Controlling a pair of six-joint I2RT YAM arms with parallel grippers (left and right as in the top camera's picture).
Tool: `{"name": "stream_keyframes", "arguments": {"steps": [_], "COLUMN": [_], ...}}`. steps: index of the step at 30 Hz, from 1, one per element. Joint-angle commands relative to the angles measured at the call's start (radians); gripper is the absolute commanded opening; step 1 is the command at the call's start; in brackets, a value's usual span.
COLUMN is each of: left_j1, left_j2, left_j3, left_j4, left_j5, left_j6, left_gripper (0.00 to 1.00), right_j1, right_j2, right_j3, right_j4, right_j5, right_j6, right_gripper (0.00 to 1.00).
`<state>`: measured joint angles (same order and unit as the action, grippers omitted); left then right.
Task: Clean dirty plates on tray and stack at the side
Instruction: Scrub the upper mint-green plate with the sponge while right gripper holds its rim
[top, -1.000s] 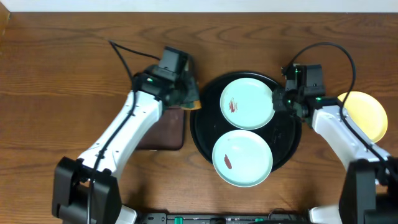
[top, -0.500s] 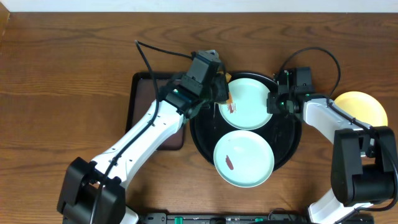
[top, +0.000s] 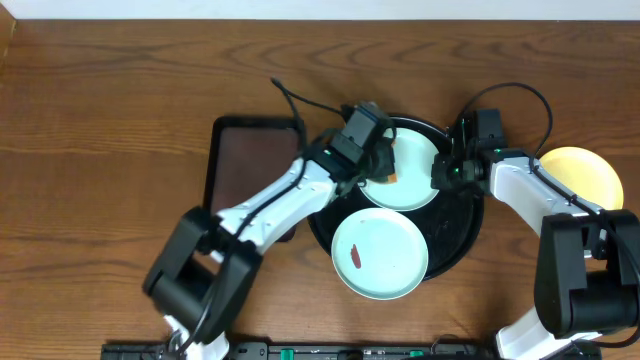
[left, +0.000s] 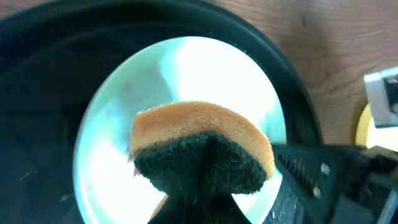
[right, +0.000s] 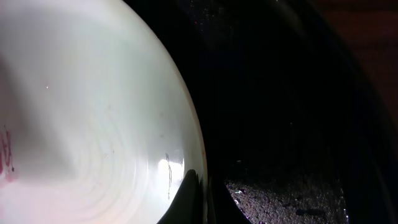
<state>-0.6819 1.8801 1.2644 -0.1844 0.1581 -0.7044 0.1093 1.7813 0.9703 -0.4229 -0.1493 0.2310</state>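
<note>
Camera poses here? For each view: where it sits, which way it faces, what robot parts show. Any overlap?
Overhead: above the wood-grain table, facing straight down; both arms, left gripper, right gripper, glossy black round tray.
Left wrist: above the tray, looking down past its gripped orange-and-green sponge at the upper pale mint plate; right gripper intrudes at right.
Right wrist: low over the tray, facing that plate's rim; both own fingertips show.
Shared: all three see that plate.
</note>
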Motion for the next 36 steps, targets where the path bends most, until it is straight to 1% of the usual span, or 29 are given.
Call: {"name": "stream_keyframes", "arguments": {"steps": [1,5,9,11,12,14,17,19,21,25,28,33,35,36], "left_j1": [0.001,0.001,0.006,0.019,0.037,0.060,0.084,0.083,0.066,0.021,-0.016,-0.026,-0.001,0.023], "left_j2": [0.082,0.160,0.204,0.208,0.207,0.207,0.207,0.207,0.207,0.208,0.211,0.213,0.213,0.213], "left_j3": [0.009,0.011,0.011,0.011,0.012,0.016,0.019,0.028,0.030,0.030,0.030,0.030,0.030,0.030], "left_j4": [0.048,0.072,0.084,0.047,-0.016,-0.079,-0.096,-0.080,-0.004,0.134,0.215,0.203,0.166,0.116], "left_j5": [0.015,0.015,0.013,-0.013,-0.056,-0.101,-0.098,-0.091,-0.040,-0.028,-0.031,-0.082,-0.101,-0.139], "left_j6": [-0.015,0.005,0.100,0.109,0.121,0.129,0.147,0.145,0.141,0.053,0.037,0.048,0.112,0.149], "left_gripper": [0.07,0.07,0.07,0.07,0.08,0.07,0.07,0.08,0.07,0.08,0.07,0.07,0.08,0.07], "right_j1": [0.031,0.050,0.063,0.069,0.070,0.072,0.074,0.074,0.076,0.076,0.076,0.079,0.082,0.082], "right_j2": [0.005,0.004,0.005,0.005,0.004,0.005,0.005,0.005,0.005,0.005,0.005,0.005,0.004,0.004], "right_j3": [-0.017,-0.017,-0.017,-0.017,-0.017,-0.017,-0.017,-0.017,-0.018,-0.017,-0.018,-0.018,-0.017,-0.018], "right_j4": [-0.019,-0.019,-0.015,-0.015,-0.016,-0.015,-0.015,-0.016,-0.020,-0.020,-0.021,-0.023,-0.023,-0.025], "right_j5": [0.015,0.027,0.030,0.033,0.039,0.040,0.045,0.048,0.048,0.053,0.059,0.072,0.074,0.074], "right_j6": [-0.025,-0.035,-0.038,-0.038,-0.038,-0.038,-0.038,-0.039,-0.055,-0.068,-0.076,-0.076,-0.076,-0.076], "right_gripper": [0.01,0.01,0.01,0.01,0.01,0.01,0.01,0.01,0.01,0.01,0.01,0.01,0.01,0.01]}}
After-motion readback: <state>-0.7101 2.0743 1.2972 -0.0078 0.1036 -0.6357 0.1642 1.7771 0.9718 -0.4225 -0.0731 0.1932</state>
